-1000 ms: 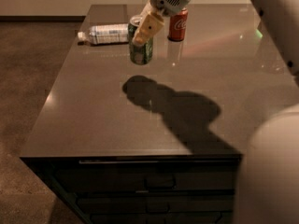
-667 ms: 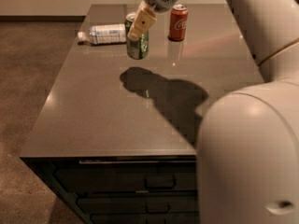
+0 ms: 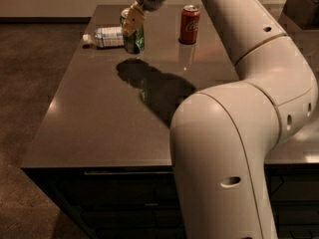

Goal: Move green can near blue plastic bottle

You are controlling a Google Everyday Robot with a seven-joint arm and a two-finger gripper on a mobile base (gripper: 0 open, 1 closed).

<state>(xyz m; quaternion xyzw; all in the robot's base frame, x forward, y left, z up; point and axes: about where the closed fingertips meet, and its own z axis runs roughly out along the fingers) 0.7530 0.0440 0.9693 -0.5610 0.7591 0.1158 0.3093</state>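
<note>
The green can (image 3: 134,40) is held upright above the far left of the dark table (image 3: 94,118), near the blue plastic bottle (image 3: 107,36), which lies on its side with its white cap pointing left. My gripper (image 3: 131,22) reaches down from above and is shut on the green can at its top. The can's base is well above the table surface. The tan fingers (image 3: 130,19) cover the can's upper left side.
A red cola can (image 3: 189,24) stands upright at the far middle of the table. My white arm (image 3: 234,133) fills the right foreground. A dark box (image 3: 301,6) sits at the far right. Drawers (image 3: 124,203) front the table below.
The gripper has carried the green can to the left and farther back, ending near the bottle. The arm now covers more of the right foreground.
</note>
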